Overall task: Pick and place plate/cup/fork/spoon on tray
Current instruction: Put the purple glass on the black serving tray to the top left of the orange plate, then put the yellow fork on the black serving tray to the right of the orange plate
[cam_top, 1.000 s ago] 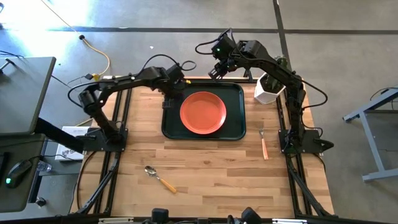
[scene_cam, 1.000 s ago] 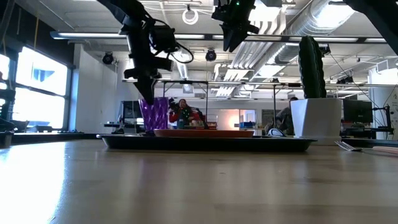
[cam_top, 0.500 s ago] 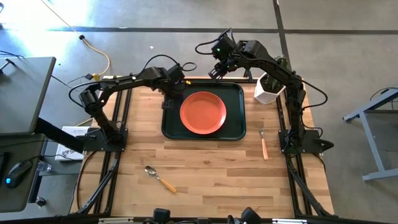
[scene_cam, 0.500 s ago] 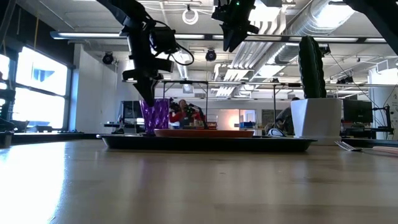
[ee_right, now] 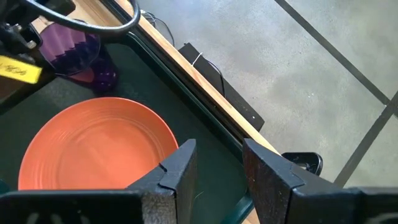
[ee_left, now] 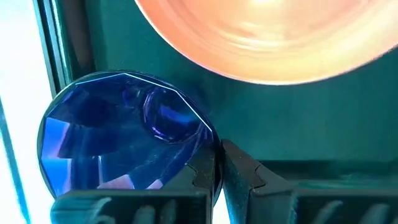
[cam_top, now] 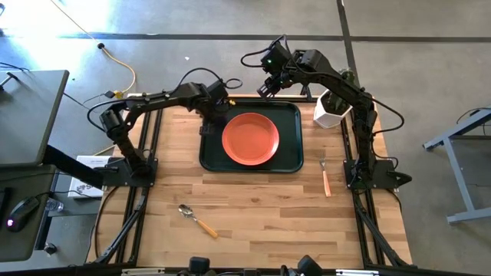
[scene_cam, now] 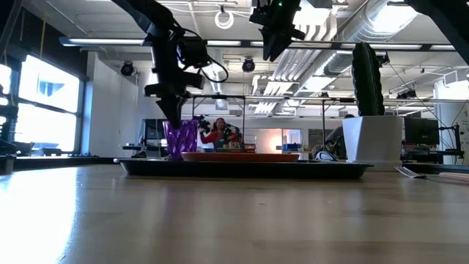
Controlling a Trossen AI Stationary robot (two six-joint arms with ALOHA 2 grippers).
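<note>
L arm is reaching in from mid-left of the high view, left gripper [cam_top: 212, 116] sitting over the tray's upper-left corner, fingers pinched fully together on the rim of the cup [ee_left: 121, 134]; in the low view the cup [scene_cam: 180, 138] is standing upright at the tray's left end w/ the gripper coming down onto it from above, can't tell if its base is touching the tray. Spoon [cam_top: 196, 219] is lying on bare wood at lower left-centre, well apart from the tray. Tray [cam_top: 290, 162] is sitting upper-centre of the table, plate [cam_top: 250, 138] lying flat inside it, filling most of the middle, just beside the cup. R arm is arching in from the right side, right gripper [cam_top: 265, 90] hanging above the tray's top edge, high up in the low view; jaws are standing partly apart w/ nothing between them in the wrist view, plate [ee_right: 93, 149] below. Fork [cam_top: 325, 178] is lying on wood right of the tray, tines toward frame top. White pot w/ cactus [cam_top: 331, 109] is standing at the table's upper-right corner.
</note>
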